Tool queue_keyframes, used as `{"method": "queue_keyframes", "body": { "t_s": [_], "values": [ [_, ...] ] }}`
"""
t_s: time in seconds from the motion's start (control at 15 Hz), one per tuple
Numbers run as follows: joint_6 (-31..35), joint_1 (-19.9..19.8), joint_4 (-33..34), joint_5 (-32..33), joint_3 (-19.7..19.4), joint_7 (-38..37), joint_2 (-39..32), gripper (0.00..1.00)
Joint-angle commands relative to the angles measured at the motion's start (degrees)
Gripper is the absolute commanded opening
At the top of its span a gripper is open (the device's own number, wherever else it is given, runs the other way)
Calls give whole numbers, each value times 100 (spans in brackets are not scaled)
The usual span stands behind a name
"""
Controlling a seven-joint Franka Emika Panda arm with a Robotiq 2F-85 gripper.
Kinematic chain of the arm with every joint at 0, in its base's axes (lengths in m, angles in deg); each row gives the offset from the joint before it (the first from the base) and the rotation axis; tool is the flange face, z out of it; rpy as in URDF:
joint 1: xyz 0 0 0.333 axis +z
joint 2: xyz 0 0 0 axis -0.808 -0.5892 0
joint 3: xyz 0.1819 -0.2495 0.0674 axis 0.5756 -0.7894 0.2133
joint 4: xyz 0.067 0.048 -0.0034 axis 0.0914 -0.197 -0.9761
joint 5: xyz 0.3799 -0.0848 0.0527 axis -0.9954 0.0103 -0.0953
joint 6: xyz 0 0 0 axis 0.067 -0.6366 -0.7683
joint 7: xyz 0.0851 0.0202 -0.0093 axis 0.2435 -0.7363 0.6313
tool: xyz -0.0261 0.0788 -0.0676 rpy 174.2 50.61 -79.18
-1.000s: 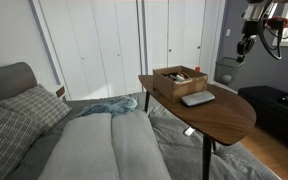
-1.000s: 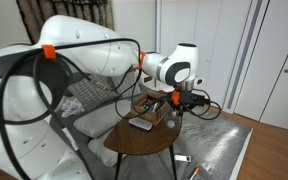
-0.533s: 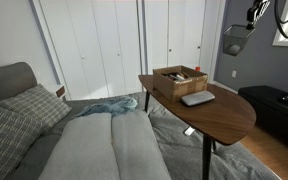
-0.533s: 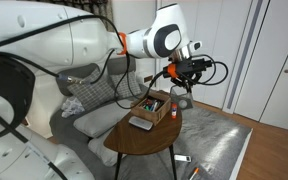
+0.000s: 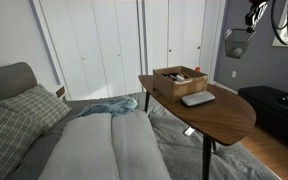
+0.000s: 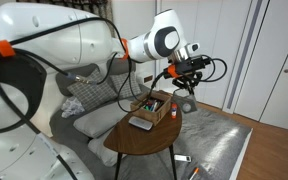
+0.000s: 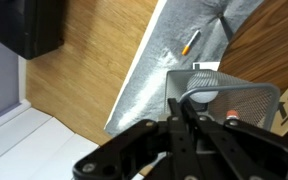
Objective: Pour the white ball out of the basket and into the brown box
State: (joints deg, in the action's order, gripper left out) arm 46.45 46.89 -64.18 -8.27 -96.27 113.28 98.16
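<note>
**Q:** Where is the gripper, and what is it doing?

**A:** In the wrist view the gripper (image 7: 183, 112) reaches in from the bottom edge. Its dark fingers (image 7: 189, 125) are clenched on the rim of the basket (image 7: 229, 100). The basket's grey wire mesh fills the lower right of that view.

**Q:** Can you see the white ball?

**A:** Yes. It shows through the mesh, inside the basket.

**Q:** Where does the basket sit in the room?

**A:** In an exterior view the basket (image 5: 236, 42) hangs in the air, near the upper right corner. It is higher than the tabletop and well apart from it. It looks tilted, though the angle is hard to judge.

**Q:** And the brown box?

**A:** The brown box (image 5: 180, 80) rests on a dark wooden table (image 5: 224, 115), toward its far end. Small dark and reddish items lie inside it. A flat grey slab (image 5: 197, 98) lies just beside it, on the nearer side.

**Q:** What surrounds them?

**A:** Beneath the basket, the wrist view shows a grey rug (image 7: 169, 40) with a pen (image 7: 189, 43) lying on it. Wooden floor (image 7: 94, 70) lies beside the rug. In an exterior view a grey sofa (image 5: 104, 145) stands beside the table, with a crumpled blue cloth (image 5: 109, 107) on it.
</note>
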Motion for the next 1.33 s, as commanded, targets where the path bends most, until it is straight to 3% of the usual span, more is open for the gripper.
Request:
{"method": "queue_keyframes", "body": {
  "t_s": [0.0,0.6,0.67,0.73,0.93,1.0,1.27],
  "values": [
    [-556,71,946,1013,617,-485,-699,2],
    [-1463,941,2424,3101,1467,-555,-2311,2],
    [-1101,860,1959,2638,1295,-508,-1969,2],
    [-1149,931,2028,2683,1327,-552,-2082,7],
    [-1147,923,2015,2675,1282,-562,-2105,7],
    [-1146,914,2015,2675,1259,-560,-2093,2],
    [-2174,1296,2541,3277,1572,-204,-2617,2]
  ]
}}
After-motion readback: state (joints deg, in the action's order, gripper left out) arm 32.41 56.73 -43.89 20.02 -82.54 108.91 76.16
